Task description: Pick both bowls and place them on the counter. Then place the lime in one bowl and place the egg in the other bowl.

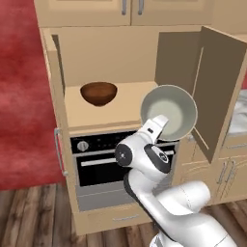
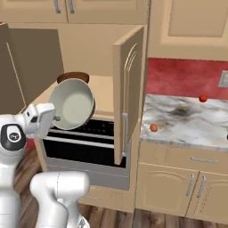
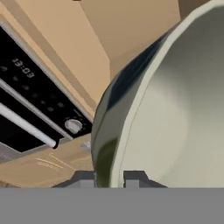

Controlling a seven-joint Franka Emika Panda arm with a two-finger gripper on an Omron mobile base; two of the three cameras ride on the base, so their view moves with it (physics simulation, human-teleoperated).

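Take the oven (image 1: 120,159) as your landmark. Your gripper (image 3: 109,177) is clamped on the rim of the pale grey-green bowl (image 1: 170,112), which hangs in the air above and in front of the oven, tipped on its side so that its hollow faces back toward you. In the hand view the two fingertips (image 3: 85,178) pinch the rim from either side, and beyond the bowl's outer wall you see the oven's clock, a knob and the light bar of its handle.

The left base view gives you what the others hide: the dark brown wood bowl (image 1: 98,93) stands upright on the tan shelf (image 1: 111,108) directly above the oven, well left of the held bowl, between the two open cabinet doors (image 1: 222,91). In the right base view you see that wood bowl merely as a brown arc just over the grey-green bowl's rim.

The right base view gives you the marbled surface (image 2: 187,120) to the right of the oven, past the open door. On it the orange-brown egg (image 2: 153,128) lies near the front edge, closest to the oven. A small red ball (image 2: 203,99) sits farther back, near the red wall.
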